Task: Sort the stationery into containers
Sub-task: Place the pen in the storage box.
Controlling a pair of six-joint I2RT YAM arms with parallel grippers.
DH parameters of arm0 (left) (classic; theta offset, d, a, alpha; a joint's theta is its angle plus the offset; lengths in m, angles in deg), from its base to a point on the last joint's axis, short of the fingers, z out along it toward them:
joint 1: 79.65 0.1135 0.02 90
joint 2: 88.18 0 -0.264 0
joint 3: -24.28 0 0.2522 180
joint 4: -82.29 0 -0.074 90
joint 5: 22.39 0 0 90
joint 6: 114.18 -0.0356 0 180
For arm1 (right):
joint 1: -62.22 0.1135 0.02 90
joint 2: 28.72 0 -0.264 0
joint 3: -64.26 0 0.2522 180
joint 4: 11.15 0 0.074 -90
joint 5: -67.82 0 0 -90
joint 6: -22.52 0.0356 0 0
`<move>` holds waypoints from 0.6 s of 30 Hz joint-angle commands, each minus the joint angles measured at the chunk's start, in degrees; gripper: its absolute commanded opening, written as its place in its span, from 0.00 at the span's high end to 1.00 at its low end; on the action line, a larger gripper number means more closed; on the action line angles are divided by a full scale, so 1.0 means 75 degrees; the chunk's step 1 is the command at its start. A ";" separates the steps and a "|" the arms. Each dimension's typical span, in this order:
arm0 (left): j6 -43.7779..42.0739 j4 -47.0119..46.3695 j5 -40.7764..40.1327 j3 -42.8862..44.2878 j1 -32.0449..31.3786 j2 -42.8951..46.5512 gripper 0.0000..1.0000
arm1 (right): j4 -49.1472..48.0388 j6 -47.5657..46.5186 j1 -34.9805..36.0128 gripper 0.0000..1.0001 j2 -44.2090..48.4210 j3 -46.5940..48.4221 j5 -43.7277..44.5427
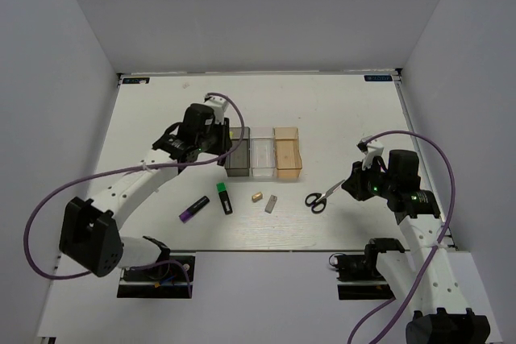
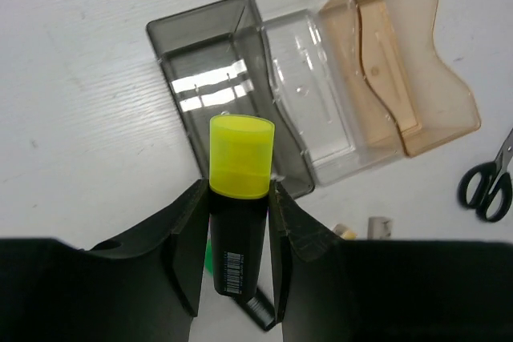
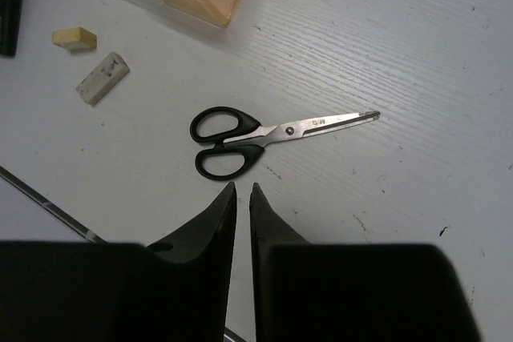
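My left gripper (image 2: 237,190) is shut on the yellow-capped black marker (image 2: 240,158) and holds it above the table at the near end of the smoky dark grey bin (image 2: 200,46). The clear bin (image 2: 309,94) and the orange bin (image 2: 417,78) stand beside it; all three look empty. The black-handled scissors (image 3: 264,135) lie closed on the table just ahead of my right gripper (image 3: 243,188), which is shut and empty. The green-capped marker (image 1: 224,197), the purple-capped marker (image 1: 193,209), the tan block (image 1: 256,196) and the grey block (image 1: 271,204) lie in front of the bins.
The bins (image 1: 263,152) stand in a row at the table's middle. White walls close the table on the left, back and right. A cable runs along my right arm.
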 commanded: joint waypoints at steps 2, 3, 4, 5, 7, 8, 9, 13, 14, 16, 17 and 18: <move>0.1025 -0.1068 -0.0476 0.0408 -0.0317 -0.0756 1.00 | -0.0064 0.0019 -0.0017 0.85 0.0050 0.0232 -0.0100; 0.1062 -0.1196 -0.0755 0.0583 -0.0410 -0.0873 1.00 | -0.0064 0.0019 -0.0017 0.85 0.0050 0.0243 -0.0123; 0.1097 -0.1290 -0.1060 0.0654 -0.0504 -0.1211 1.00 | -0.0064 0.0007 -0.0006 0.85 0.0038 0.0243 -0.0111; 0.1109 -0.1349 -0.1179 0.0782 -0.0528 -0.1330 1.00 | -0.0052 0.0030 -0.0017 0.85 0.0015 0.0231 -0.0123; 0.1132 -0.1338 -0.1670 0.1063 -0.0622 -0.1727 1.00 | -0.0064 0.0030 -0.0006 0.84 0.0003 0.0231 -0.0111; 0.1109 -0.1350 -0.1823 0.1088 -0.0645 -0.1823 1.00 | -0.0052 0.0030 -0.0006 0.84 -0.0009 0.0231 -0.0146; 0.1132 -0.1338 -0.1894 0.1169 -0.0646 -0.1975 1.00 | -0.0052 0.0019 -0.0029 0.82 0.0003 0.0231 -0.0146; 0.1214 -0.1432 -0.1871 0.1311 -0.0692 -0.2421 0.89 | -0.0052 0.0030 -0.0029 0.73 0.0027 0.0255 -0.0135; 0.1261 -0.1432 -0.1871 0.1357 -0.0704 -0.2619 0.79 | -0.0052 0.0030 -0.0018 0.71 0.0038 0.0243 -0.0100; 0.1261 -0.1432 -0.1848 0.1393 -0.0774 -0.2702 0.69 | -0.0040 0.0030 -0.0006 0.64 0.0027 0.0231 -0.0111; 0.1261 -0.1432 -0.1859 0.1393 -0.0786 -0.2772 0.58 | -0.0040 0.0030 -0.0017 0.63 0.0026 0.0243 -0.0111; 0.1273 -0.1409 -0.1871 0.1381 -0.0821 -0.2773 0.55 | -0.0040 0.0019 -0.0017 0.63 0.0026 0.0243 -0.0111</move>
